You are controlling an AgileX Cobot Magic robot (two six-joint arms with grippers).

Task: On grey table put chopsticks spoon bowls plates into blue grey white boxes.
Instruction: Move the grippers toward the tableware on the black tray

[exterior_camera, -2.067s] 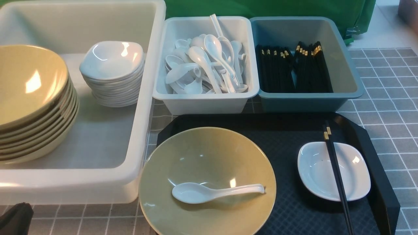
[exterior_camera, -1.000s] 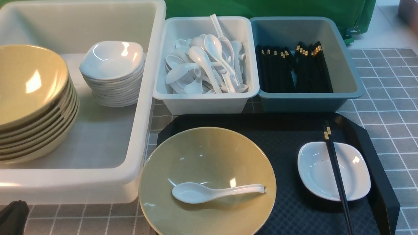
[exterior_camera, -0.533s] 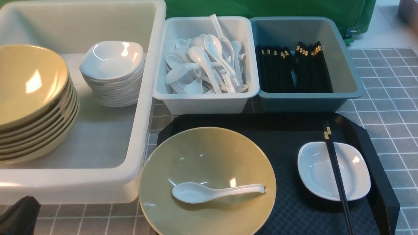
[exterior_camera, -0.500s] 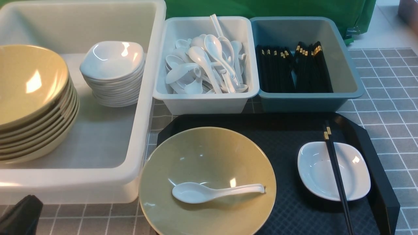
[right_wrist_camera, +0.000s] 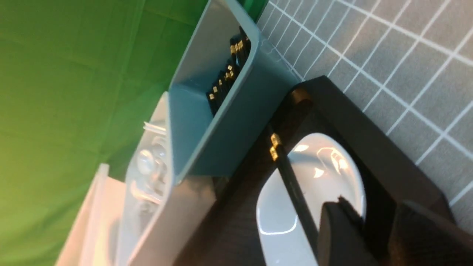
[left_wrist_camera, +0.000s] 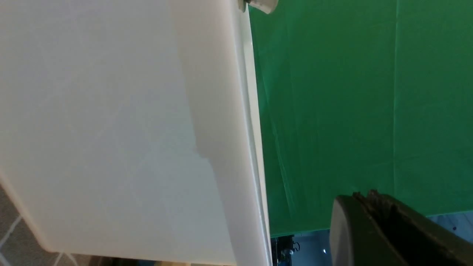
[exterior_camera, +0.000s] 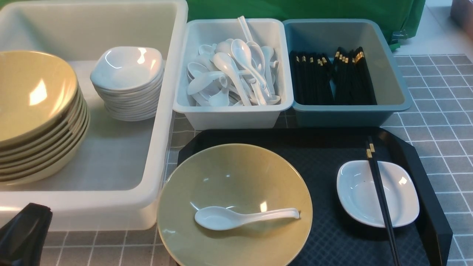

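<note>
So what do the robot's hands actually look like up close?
Both are plain black. The left gripper ends in two thick, blunt fingers with a rough, toothed inner edge. The right gripper has the same chunky, rounded black fingers. No cables, markings or labels show.

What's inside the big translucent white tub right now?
A stack of glossy olive-yellow bowls on its left and a stack of small white rounded-square plates near its far right wall. The tub floor between them shows bare. Anything beneath either stack is covered.
</note>
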